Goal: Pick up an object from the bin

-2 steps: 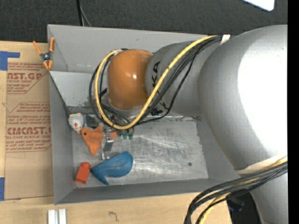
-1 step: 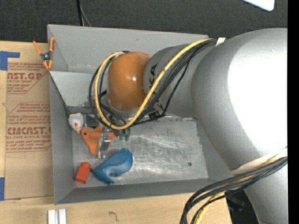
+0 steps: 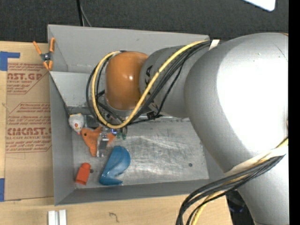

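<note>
The orange plastic piece (image 3: 90, 138), lower left beside the end effector (image 3: 104, 139) (opening cannot be told), is judged light, stiff, best gripped across its narrow end.

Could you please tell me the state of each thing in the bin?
Small white rounded object: resting by the grey metal bin's left wall, apart from the gripper.
Flat orange plastic piece: lying flat, gripper low over it.
Curved blue plastic piece: lying loose, untouched.
Small red-orange cylinder: lying in the lower-left corner.
</note>
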Tool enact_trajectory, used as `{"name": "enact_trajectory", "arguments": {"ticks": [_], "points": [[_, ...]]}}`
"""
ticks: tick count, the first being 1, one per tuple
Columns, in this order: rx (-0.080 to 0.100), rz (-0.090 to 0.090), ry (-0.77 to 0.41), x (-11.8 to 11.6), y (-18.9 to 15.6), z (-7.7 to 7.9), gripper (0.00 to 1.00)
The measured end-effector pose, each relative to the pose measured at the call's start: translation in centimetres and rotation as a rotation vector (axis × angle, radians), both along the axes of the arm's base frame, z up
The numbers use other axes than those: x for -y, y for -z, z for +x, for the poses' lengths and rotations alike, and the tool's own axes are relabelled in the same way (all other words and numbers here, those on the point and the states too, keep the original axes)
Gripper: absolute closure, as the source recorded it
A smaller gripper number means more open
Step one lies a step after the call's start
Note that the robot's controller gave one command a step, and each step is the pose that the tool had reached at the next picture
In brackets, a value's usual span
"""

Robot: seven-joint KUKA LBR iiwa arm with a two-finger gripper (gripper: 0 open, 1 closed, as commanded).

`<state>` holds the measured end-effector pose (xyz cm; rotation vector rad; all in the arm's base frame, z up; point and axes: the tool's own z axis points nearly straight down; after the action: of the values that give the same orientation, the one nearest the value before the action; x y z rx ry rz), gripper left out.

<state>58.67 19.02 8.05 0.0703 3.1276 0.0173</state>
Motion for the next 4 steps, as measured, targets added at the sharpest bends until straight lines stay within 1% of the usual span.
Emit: {"name": "enact_trajectory", "arguments": {"ticks": [1, 2, 3, 4], "points": [[0.033, 0.009, 0.014, 0.64, -0.61, -0.10, 1.00], [0.033, 0.009, 0.014, 0.64, -0.61, -0.10, 1.00], [0.024, 0.006, 0.013, 0.58, -0.79, -0.11, 1.00], [0.002, -0.003, 0.013, 0.69, -1.07, -0.42, 1.00]]}}
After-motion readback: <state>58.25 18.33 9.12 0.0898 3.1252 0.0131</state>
